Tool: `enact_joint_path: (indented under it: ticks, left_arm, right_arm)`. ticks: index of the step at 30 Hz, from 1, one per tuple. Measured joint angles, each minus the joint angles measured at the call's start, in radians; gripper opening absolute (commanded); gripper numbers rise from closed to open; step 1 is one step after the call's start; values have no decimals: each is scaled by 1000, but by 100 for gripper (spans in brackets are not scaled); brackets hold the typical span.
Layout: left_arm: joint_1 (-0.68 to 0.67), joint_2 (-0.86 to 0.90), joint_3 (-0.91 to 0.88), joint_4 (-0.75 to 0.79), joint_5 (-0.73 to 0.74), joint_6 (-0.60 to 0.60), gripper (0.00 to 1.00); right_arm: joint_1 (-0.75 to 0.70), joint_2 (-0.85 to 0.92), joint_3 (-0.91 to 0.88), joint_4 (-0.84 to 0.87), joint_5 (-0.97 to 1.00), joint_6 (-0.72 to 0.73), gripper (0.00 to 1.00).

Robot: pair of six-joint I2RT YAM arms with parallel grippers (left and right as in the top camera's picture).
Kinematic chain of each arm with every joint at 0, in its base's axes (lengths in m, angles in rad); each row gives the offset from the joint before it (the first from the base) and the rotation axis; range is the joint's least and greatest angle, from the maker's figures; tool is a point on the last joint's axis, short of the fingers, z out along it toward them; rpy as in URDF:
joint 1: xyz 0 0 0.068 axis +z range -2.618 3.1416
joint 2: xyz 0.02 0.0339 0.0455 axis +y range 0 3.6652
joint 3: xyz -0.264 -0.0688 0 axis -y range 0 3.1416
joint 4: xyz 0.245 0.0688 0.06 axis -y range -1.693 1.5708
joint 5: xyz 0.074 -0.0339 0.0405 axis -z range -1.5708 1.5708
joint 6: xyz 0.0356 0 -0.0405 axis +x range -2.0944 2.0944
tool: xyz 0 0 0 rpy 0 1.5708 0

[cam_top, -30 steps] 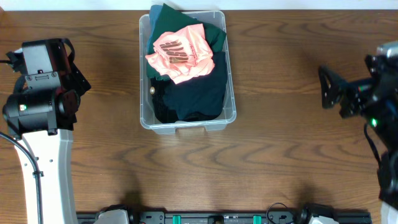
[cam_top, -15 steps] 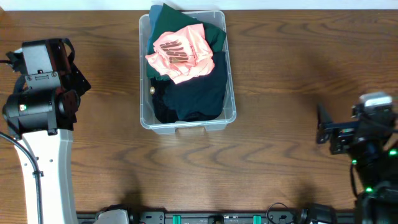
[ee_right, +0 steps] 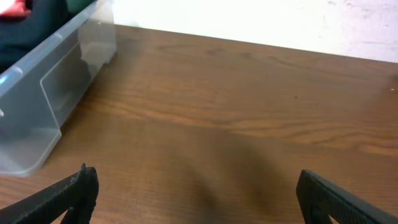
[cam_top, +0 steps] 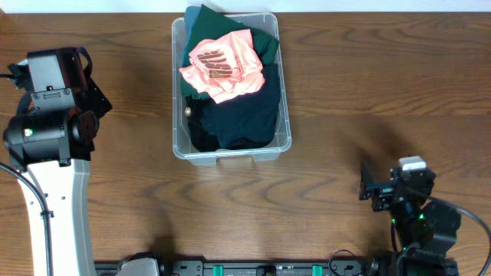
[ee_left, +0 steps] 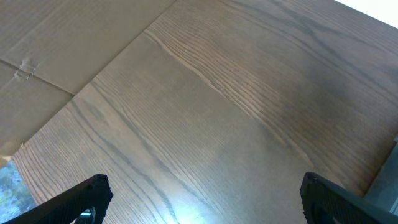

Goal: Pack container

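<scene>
The clear container (cam_top: 231, 156) stands at the back middle of the wooden table. It holds a pink shirt (cam_top: 221, 67) on top of a dark green garment (cam_top: 266, 40) and a dark navy one (cam_top: 238, 119). My left gripper (cam_top: 95, 83) hovers open at the table's left side, well apart from the container; the left wrist view shows its fingertips (ee_left: 93, 190) spread wide over bare wood. My right gripper (cam_top: 367, 187) is low near the front right, open and empty. In the right wrist view it (ee_right: 199, 193) points over bare wood, with the container's corner (ee_right: 59, 74) at the far left.
A black rail (cam_top: 268, 269) runs along the table's front edge. Brown cardboard (ee_left: 56, 43) lies beyond the table edge in the left wrist view. A white wall (ee_right: 261, 22) backs the table.
The right arm has swung from the right edge toward the front and leftward, dropping lower. The left arm and the container have stayed put.
</scene>
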State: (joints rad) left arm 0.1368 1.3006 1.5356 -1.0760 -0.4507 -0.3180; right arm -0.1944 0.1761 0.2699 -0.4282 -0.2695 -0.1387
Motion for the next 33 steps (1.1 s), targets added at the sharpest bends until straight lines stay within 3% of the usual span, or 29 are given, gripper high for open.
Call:
enact_joint_path:
  ticks: [8, 17, 33]
  left_arm:
    - [0, 0, 0, 0, 0, 0, 98]
    - [0, 0, 0, 0, 0, 0, 98]
    - [0, 0, 0, 0, 0, 0, 98]
  right_arm:
    - [0, -134, -79, 7, -9, 0, 99]
    - [0, -142, -163, 93, -13, 0, 99]
    - [0, -161, -163, 97, -19, 0, 99]
